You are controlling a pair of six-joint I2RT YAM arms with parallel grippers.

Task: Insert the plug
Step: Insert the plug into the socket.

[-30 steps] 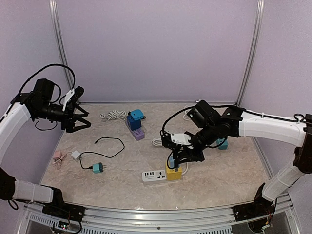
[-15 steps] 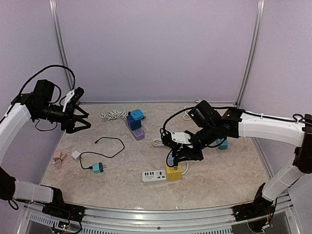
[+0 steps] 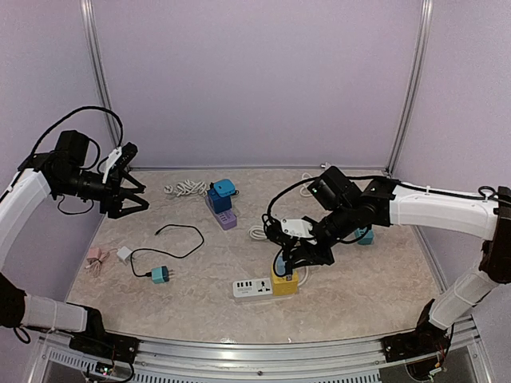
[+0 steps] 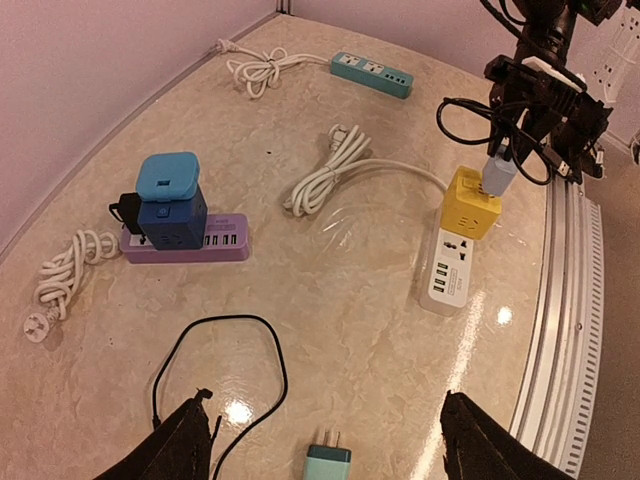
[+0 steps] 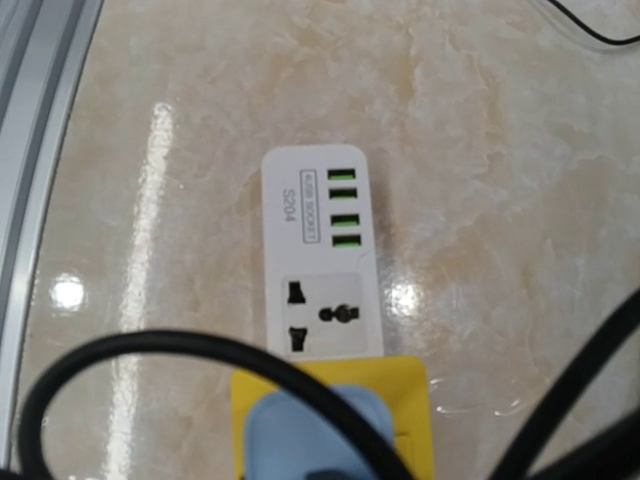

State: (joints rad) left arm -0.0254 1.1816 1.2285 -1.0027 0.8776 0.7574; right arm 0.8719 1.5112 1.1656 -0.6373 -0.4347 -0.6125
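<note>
My right gripper is shut on a light blue plug with a black cable. It holds the plug upright on top of the yellow cube adapter, which sits on the end of the white power strip. In the right wrist view the blue plug covers most of the yellow adapter, with the white strip beyond. Whether the prongs are in the socket is hidden. My left gripper hangs open high at the far left, its fingers spread over bare table.
A teal plug with a looped black cable lies front left. A purple strip with blue adapters sits at the back centre and a teal strip at the back right. White cord coils and small adapters also lie around.
My right gripper with the blue plug has shifted only slightly over the yellow adapter. The left arm has not moved.
</note>
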